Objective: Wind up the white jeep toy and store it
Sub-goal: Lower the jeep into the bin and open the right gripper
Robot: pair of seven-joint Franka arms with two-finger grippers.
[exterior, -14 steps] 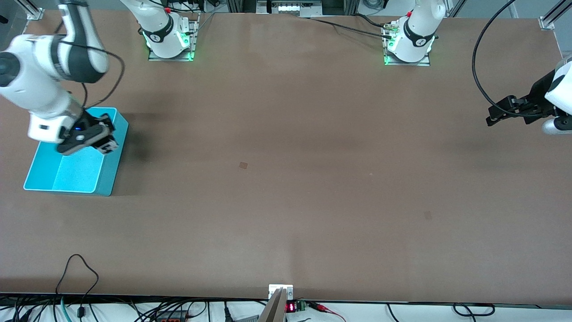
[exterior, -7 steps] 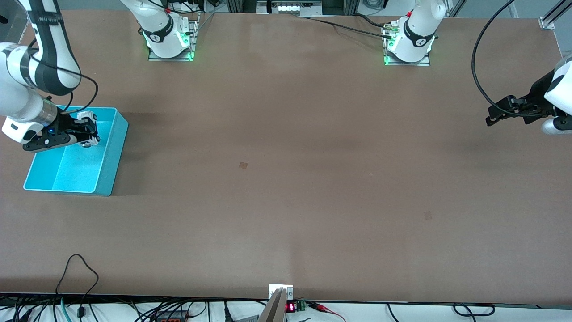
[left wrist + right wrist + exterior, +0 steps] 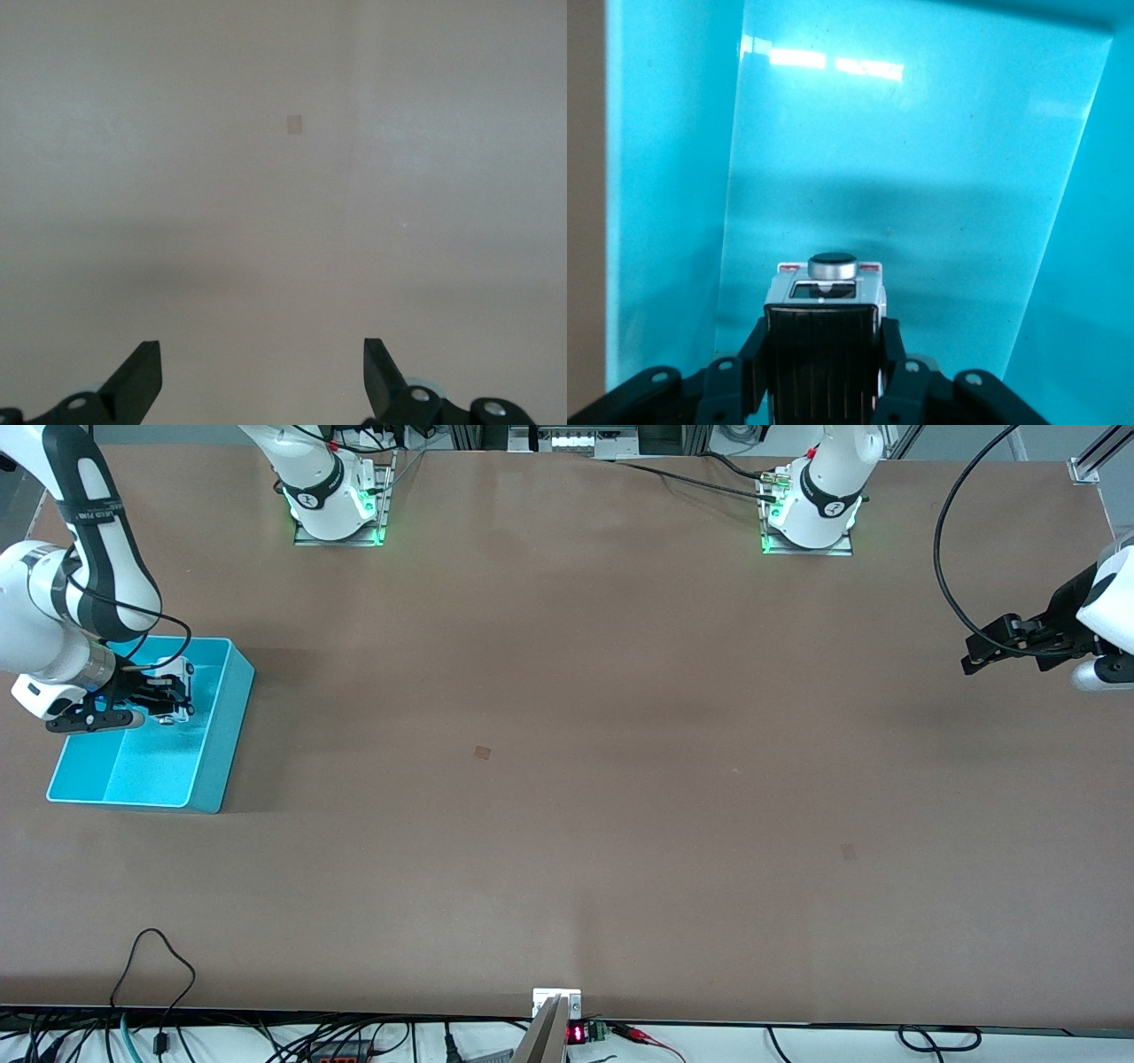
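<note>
No words could be read anywhere; a small display [image 3: 576, 1035] at the tabletop's near edge showed illegible red digits.

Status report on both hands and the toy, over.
Right hand shut on small white jeep toy, over cyan plastic bin. Left hand open, waiting above bare table. Nothing in the way.

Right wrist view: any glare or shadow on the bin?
Right wrist view: bright glare strips on the bin floor, soft shadow above the jeep. Front view: bin casts a dark shadow onto the table beside it.
</note>
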